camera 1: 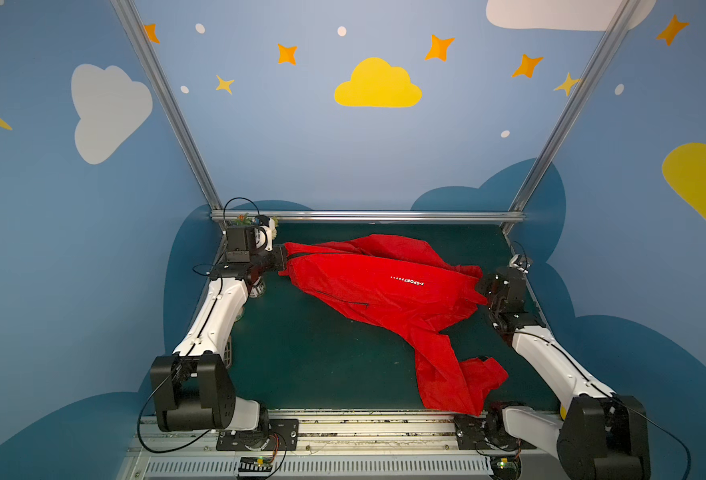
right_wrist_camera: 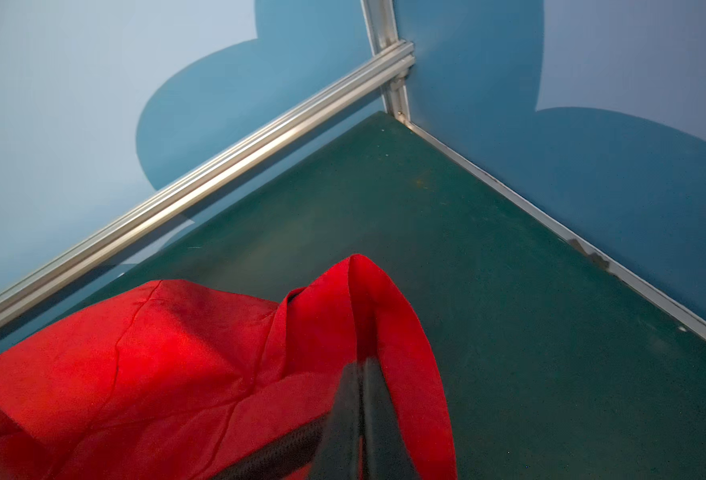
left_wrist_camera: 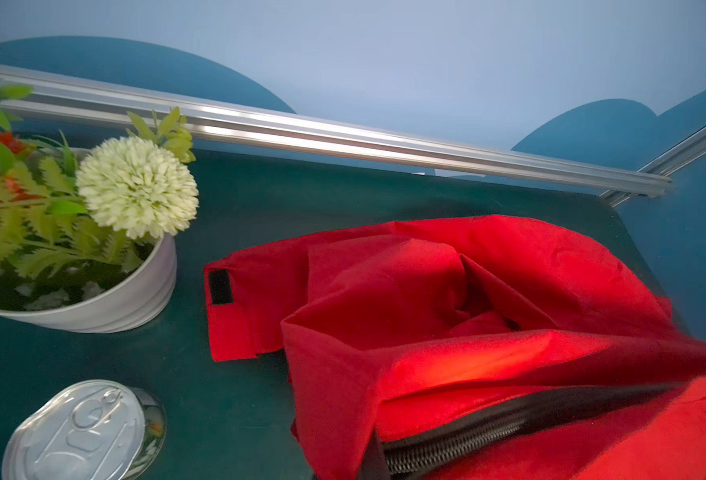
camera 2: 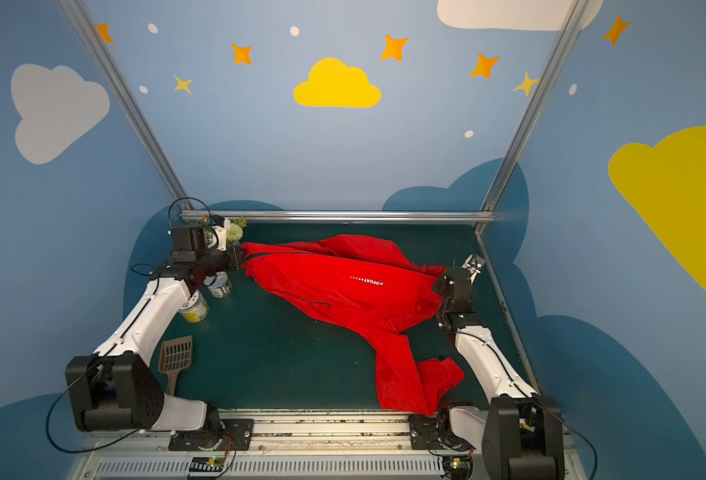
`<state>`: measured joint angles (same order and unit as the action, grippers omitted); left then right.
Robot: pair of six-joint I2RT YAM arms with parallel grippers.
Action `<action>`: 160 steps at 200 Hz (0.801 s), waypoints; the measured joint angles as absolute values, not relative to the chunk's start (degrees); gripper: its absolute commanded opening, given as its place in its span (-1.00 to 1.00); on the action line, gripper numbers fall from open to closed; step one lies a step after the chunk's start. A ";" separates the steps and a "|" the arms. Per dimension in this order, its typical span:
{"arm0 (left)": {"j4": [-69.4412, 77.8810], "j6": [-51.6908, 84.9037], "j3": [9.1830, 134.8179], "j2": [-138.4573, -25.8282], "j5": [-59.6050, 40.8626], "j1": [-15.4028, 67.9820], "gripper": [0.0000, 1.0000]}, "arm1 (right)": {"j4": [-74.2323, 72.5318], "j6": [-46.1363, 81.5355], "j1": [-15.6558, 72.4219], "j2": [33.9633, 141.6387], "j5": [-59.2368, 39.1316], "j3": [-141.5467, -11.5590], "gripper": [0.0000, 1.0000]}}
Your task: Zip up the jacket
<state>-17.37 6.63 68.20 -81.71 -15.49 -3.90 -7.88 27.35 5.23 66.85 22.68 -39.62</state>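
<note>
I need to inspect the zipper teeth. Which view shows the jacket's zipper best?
Left wrist view: the zipper is close up, its teeth distinct. The right wrist view shows a short blurred black stretch; both top views show only thin dark lines on the jacket.

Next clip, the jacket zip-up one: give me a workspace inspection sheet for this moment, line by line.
Surface: dark green tabletop mat, no spills seen.
Job's things: bright red thin jacket with white chest lettering, stretched between both grippers, one end trailing to the near edge; black front zipper close to the left wrist camera.
Clutter: white pot of artificial flowers, silver-lidded tin, yellow-labelled tin, brown slotted plastic scoop, all on the left.
Grippers: left gripper shut on the jacket; right gripper shut on the jacket.
Cables: black arm cables, clear of the jacket.
Surroundings: blue walls with painted clouds; aluminium frame rail.
</note>
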 measured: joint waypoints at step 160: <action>-17.98 6.68 111.13 -111.09 -19.31 3.53 -0.94 | -5.78 21.02 16.93 97.34 24.25 -85.58 -1.00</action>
